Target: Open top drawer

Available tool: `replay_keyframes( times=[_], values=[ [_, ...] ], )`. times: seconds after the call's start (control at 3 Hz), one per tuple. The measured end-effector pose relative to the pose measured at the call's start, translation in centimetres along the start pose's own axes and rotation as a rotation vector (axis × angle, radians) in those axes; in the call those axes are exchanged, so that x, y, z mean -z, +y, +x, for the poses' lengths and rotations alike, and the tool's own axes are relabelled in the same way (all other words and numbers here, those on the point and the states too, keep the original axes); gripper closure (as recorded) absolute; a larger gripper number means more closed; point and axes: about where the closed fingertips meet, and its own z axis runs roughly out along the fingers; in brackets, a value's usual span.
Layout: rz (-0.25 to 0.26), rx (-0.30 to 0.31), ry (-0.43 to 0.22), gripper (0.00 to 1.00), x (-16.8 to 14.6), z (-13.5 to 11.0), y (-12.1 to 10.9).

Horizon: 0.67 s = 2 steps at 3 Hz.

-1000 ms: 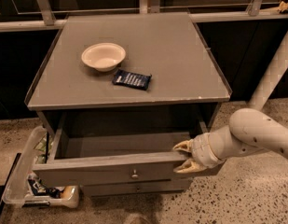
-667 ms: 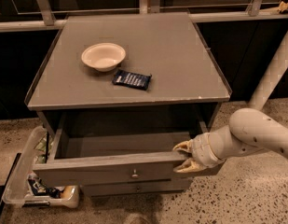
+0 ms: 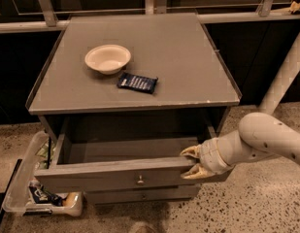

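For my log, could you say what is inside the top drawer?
The top drawer shows only bare grey floor; its front panel hides the nearest strip. The gripper is at its front-right corner.

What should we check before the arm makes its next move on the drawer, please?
1. Top drawer pulled out, its inside showing: ok.
2. Gripper at the right end of the drawer's front: ok.
3. Firm hold on that front: cannot tell.
4. Knob free, nothing on it: ok.
5. Bowl and packet well back from the cabinet top's front edge: ok.
6. Floor bin at the left, apart from the drawer's corner: cannot tell.
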Motion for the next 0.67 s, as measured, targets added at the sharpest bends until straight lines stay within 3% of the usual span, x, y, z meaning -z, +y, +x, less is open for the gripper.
replay_keyframes(
  times=[0.67],
  values=[
    [0.0, 0.0, 0.0, 0.17, 0.0, 0.0, 0.0]
  ],
)
